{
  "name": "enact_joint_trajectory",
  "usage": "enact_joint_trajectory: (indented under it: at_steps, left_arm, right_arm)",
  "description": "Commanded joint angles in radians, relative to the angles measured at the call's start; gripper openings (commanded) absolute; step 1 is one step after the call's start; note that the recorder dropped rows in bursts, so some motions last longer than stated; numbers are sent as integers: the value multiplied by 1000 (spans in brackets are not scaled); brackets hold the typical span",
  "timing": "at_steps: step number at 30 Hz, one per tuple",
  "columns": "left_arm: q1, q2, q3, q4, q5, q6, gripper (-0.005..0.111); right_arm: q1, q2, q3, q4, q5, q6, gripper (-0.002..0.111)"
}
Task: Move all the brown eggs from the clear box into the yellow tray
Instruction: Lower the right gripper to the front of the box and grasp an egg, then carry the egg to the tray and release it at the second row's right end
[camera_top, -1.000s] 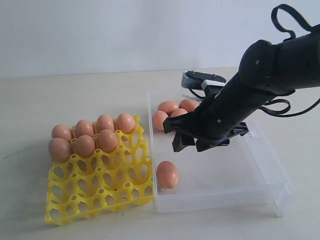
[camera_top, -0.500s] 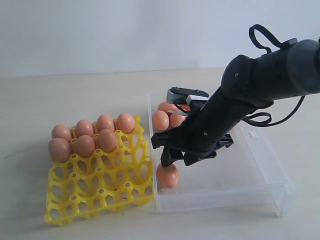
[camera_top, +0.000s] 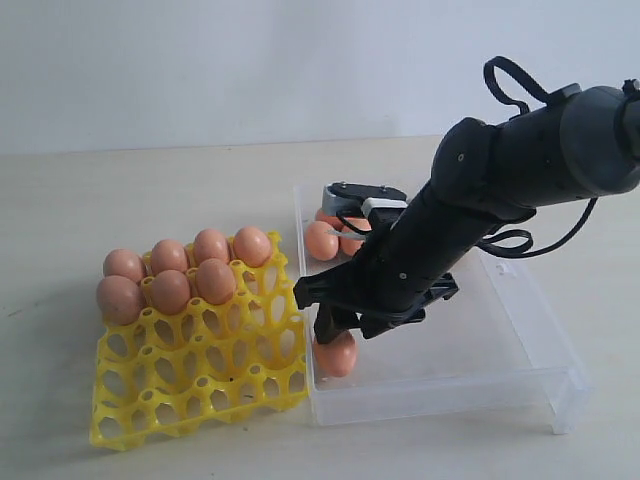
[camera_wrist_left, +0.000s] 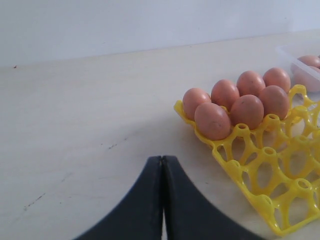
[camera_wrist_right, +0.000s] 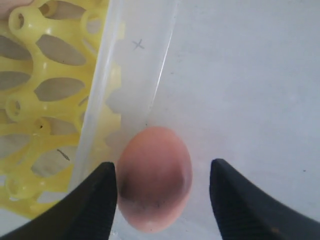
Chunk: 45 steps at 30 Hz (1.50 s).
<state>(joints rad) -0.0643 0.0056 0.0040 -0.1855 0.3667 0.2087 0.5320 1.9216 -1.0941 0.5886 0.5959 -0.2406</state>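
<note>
One smooth orange-brown oval egg (camera_wrist_right: 154, 180): lying between the released, wide-spread fingers of my right claw (camera_top: 336, 332); shallow clear plastic box (camera_top: 450, 400) beneath us; bright yellow plastic egg tray (camera_top: 200, 390) just beside my claw, past the box wall, holding seven brown eggs (camera_top: 170, 291).

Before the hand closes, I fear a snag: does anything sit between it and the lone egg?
Nothing visible does. The right hand is open, fingers flanking the egg; the clear box wall runs close beside one finger.
</note>
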Motion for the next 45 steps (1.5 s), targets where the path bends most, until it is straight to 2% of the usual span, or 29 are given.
enact_joint_trajectory:
  at_steps: [1,14,19,24,26,28,30,31,32,36,38,41,45]
  left_arm:
    - [-4,-6,-4,-1,-10,-3,0]
    - [-4,-6,-4,-1,-10,-3,0]
    - [-4,-6,-4,-1,-10,-3,0]
    - [-4,-6,-4,-1,-10,-3,0]
    - [-4,-6,-4,-1,-10,-3,0]
    - [-4,-6,-4,-1,-10,-3,0]
    - [-4,-6,-4,-1,-10,-3,0]
    - [-4,-6,-4,-1,-10,-3,0]
    - [-4,-6,-4,-1,-10,-3,0]
    - [-4,-6,-4,-1,-10,-3,0]
    - [-4,-6,-4,-1,-10,-3,0]
    - [-4,-6,-4,-1,-10,-3,0]
    - [-4,-6,-4,-1,-10,-3,0]
  right_arm:
    - [3,0,-7,-3,-10,-14,54]
    - [3,38,-7,-1,-34,-21,54]
    - [3,46,-7,-1,-46,-26,59]
    - [3,57,-7,-3,-50,-27,59]
    - [3,57,-7,-3,-54,-29,52]
    - [3,57,-7,-5,-65,-35,39]
    - [3,57,-7,-5,-71,-67,21]
    - [3,53,-7,-8,-76,-108,5]
    - [3,51,-7,-11,-77,-120,0]
    - [3,-24,-7,-77,-111,-120,0]
    - [3,-109,31,-100,-173,-111,0]
    - [62,-257,151,-98,-493,-88,0]
    - [180,-273,198,-103,-876,8,0]
